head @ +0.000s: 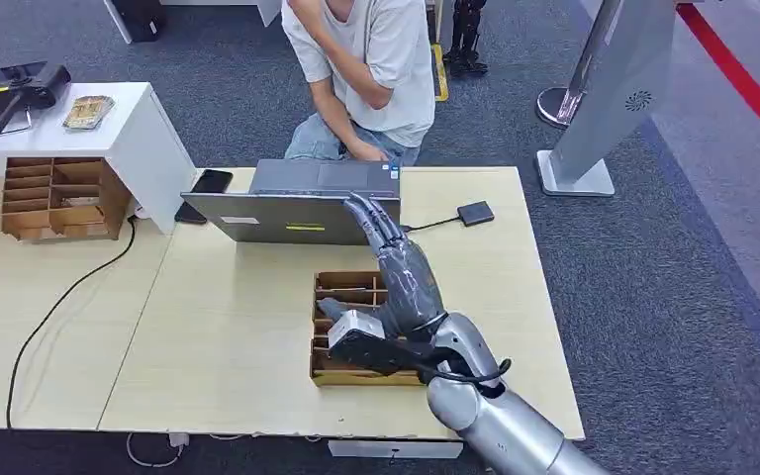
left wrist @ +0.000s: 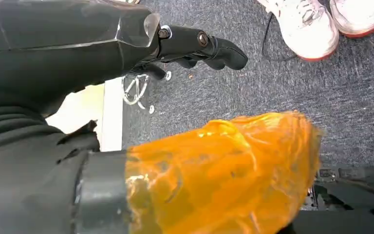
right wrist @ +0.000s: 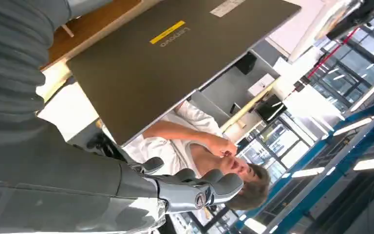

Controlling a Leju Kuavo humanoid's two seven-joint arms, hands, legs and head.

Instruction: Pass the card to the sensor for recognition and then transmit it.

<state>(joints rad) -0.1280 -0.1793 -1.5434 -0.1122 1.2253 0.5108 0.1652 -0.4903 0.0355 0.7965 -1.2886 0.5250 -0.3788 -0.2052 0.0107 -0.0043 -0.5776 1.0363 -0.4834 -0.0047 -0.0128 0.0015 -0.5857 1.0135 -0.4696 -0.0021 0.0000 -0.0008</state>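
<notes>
My right hand (head: 396, 262) is raised over a brown cardboard divider box (head: 341, 292) on the light wood table (head: 228, 336). Its fingers (head: 371, 220) are stretched out towards the back of a grey laptop (head: 292, 206). I see nothing held in it; the right wrist view shows its fingers (right wrist: 197, 190) loosely extended below the laptop lid (right wrist: 175, 63). A small black sensor box (head: 475, 213) with a cable lies on the table right of the laptop. My left hand (left wrist: 195, 46) hangs over the carpet, its dark fingers apart from the orange-wrapped thumb (left wrist: 224, 170), holding nothing.
A person (head: 366, 59) sits behind the laptop; someone else's white shoes (left wrist: 311, 24) are on the carpet. A black phone (head: 211, 181) lies left of the laptop. A second cardboard organiser (head: 54, 198) stands far left below a white desk (head: 129, 129). A grey floor stand (head: 604, 89) rises at the right.
</notes>
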